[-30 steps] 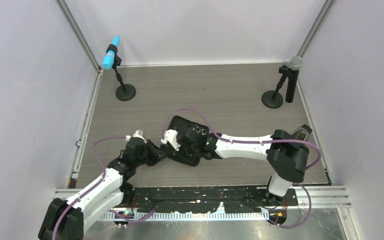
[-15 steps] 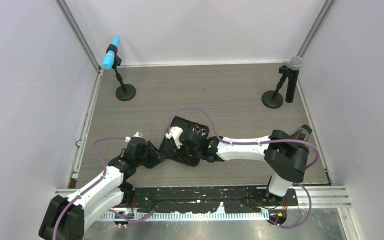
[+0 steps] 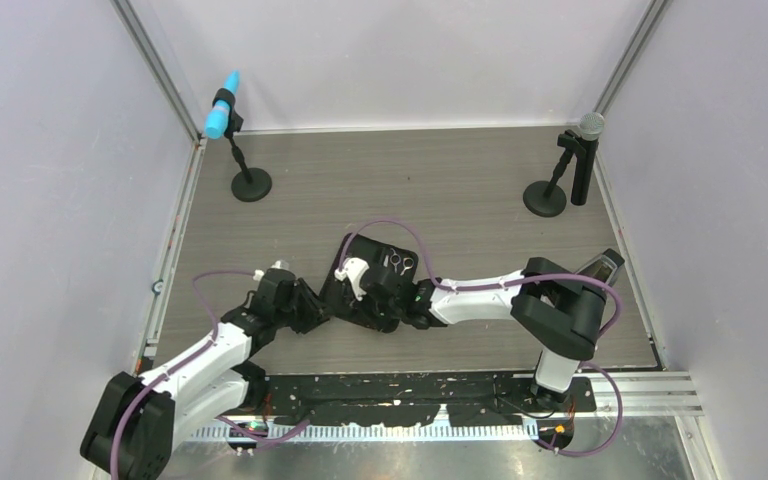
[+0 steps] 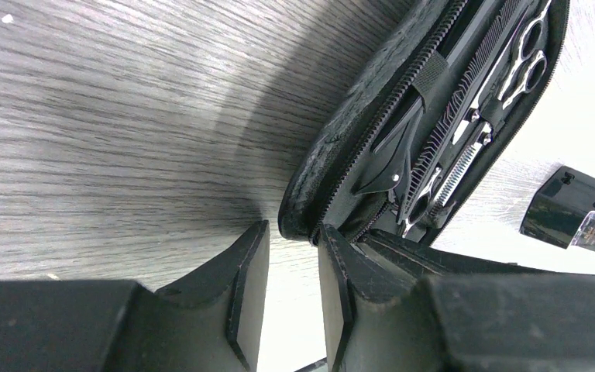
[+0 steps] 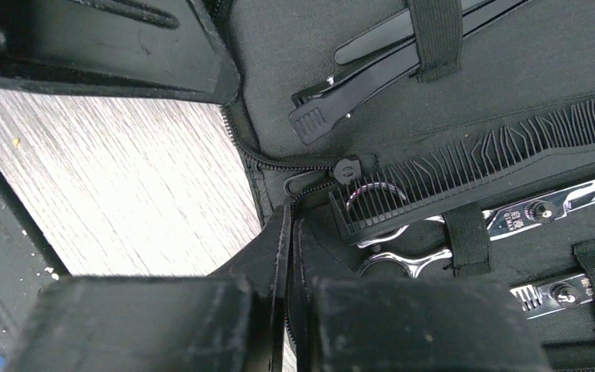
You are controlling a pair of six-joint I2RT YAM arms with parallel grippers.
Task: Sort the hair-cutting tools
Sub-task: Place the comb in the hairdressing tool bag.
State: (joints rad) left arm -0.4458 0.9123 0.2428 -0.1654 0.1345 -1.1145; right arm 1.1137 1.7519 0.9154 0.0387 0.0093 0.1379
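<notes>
A black zip case [image 3: 372, 252] lies open mid-table with the hair-cutting tools strapped inside. In the right wrist view these are silver scissors [image 5: 403, 260], a black comb [image 5: 496, 167] and black clips [image 5: 356, 85]. My right gripper [image 5: 290, 213] is shut on the case's near zip edge [image 5: 267, 178]; from above, the right gripper [image 3: 375, 300] sits over the case's near side. My left gripper [image 4: 293, 229] stands open at the case's left rim [image 4: 302, 209]. Its right finger [image 4: 333, 263] touches the zip and nothing lies between the pads. The scissors [image 4: 527, 62] show beyond.
A blue-headed microphone [image 3: 222, 118] on a round base stands at the back left. A grey-headed one [image 3: 587, 125] stands at the back right. A black strip [image 3: 400, 390] runs along the table's near edge. Purple cables [image 3: 380, 222] loop over the case.
My right gripper slid left along the case, opened briefly and closed on its zip edge. The left jaws parted and stayed at the case's left rim. The case stayed where it was.
</notes>
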